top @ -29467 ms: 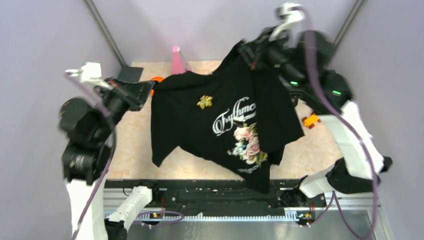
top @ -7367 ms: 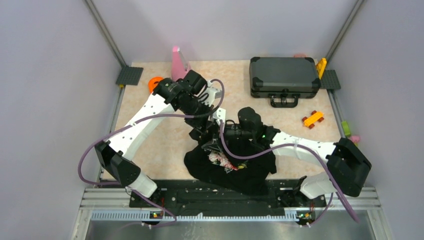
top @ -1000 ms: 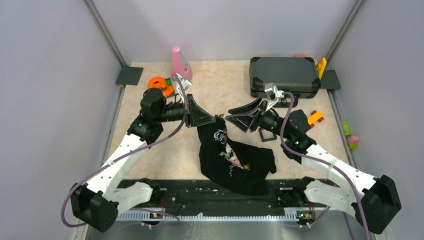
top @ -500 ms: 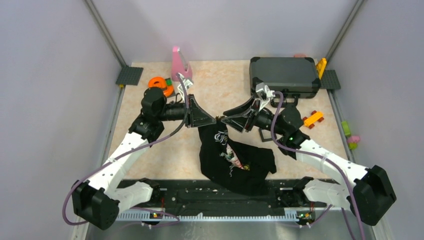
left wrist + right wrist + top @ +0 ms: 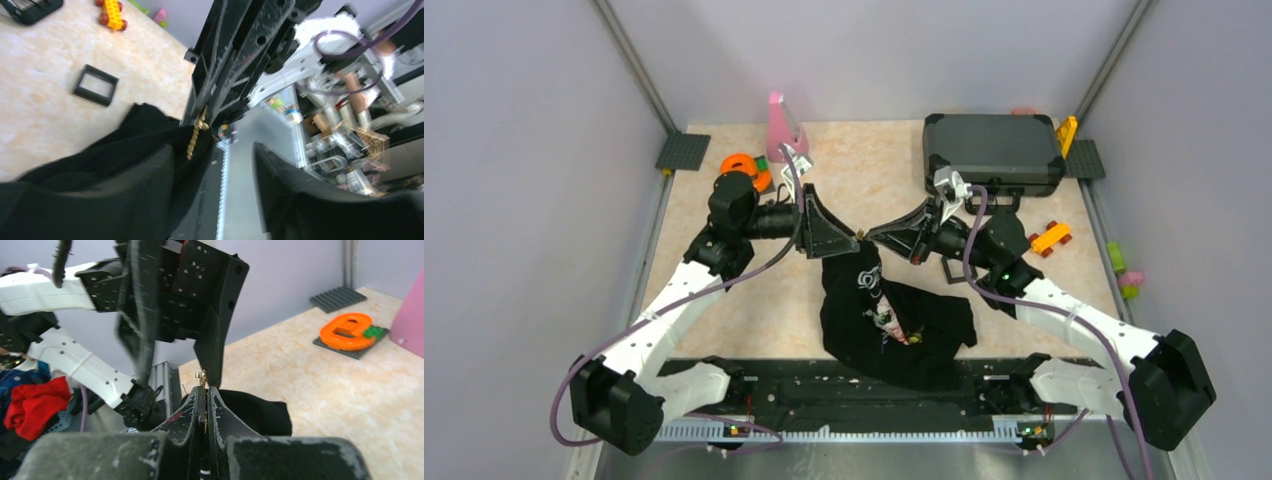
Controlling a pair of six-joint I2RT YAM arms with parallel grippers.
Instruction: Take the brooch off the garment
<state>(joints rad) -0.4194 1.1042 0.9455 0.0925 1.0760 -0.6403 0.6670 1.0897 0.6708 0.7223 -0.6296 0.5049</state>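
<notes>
Brooch [image 5: 196,134] custody had just passed from one arm to the other. A second before, the left fingers [image 5: 130,185] were pinched shut at the raised peak of the garment [image 5: 894,320] while the right ones stood apart. Now the left fingers were spread wide, with nothing pressed between them. The right fingers [image 5: 192,412] had closed flat together, the little gold ornament nipped at their very tips.

The brooch sat in the air above the middle of the bench [image 5: 764,310], at the top edge of the black cloth. From there the shirt hung down in a crumpled drape to the near side. It looked still pinned to the fabric, though the wrist views did not show the clasp clearly enough to be sure.

As a judgement, the swap mattered. The right arm now owned the ornament, and the left was free to take hold of the cloth beside it so the two could be drawn apart. With only the brooch gripped, the shirt's weight hung from the pin.

Both arms reached forward from their bases and bent inward at the elbow. Their wrists were nearly level and pointed at each other, tips almost touching, left from the left and right from the right.
</notes>
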